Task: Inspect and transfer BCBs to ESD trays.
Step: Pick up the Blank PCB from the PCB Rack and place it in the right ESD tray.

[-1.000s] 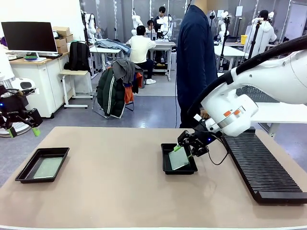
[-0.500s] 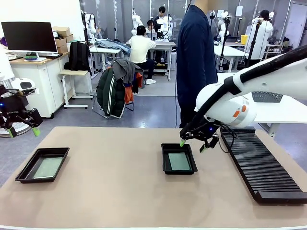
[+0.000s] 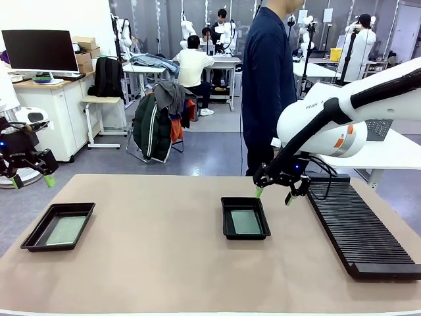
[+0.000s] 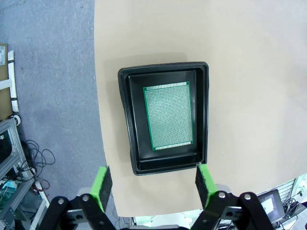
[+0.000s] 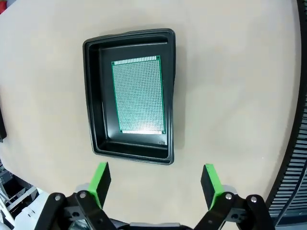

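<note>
Right hand (image 3: 274, 193) beside slotted rack (image 3: 358, 227)

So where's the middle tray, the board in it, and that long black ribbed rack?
Middle tray (image 3: 225, 227), front view, its left rim.
Board (image 3: 245, 222), front view, centre of its face.
Ribbed rack (image 3: 358, 227), front view, middle of its slotted top.
</note>
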